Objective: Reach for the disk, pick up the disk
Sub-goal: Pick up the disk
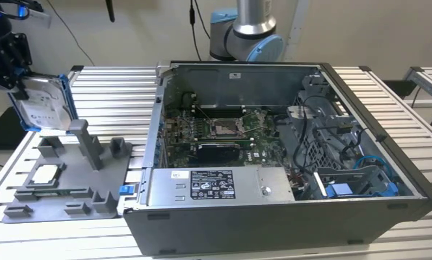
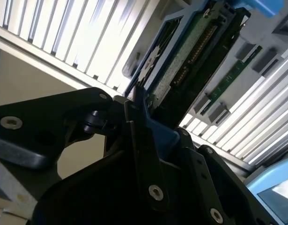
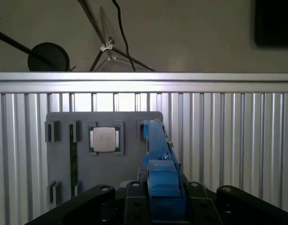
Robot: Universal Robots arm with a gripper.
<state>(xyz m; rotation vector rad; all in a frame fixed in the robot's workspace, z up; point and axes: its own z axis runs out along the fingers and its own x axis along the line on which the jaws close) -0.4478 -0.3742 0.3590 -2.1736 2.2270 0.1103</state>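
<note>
One disk, silver-grey in a blue bracket: upright on edge, held above the far end of the tray at the exterior view's left; edge-on in the first wrist view.
One tool: clamped on the disk's upper edge.
One grey fixture tray on the bench.
One square chip seated in the tray.
One open computer case just beside the tray, on the exterior view's right.
</note>
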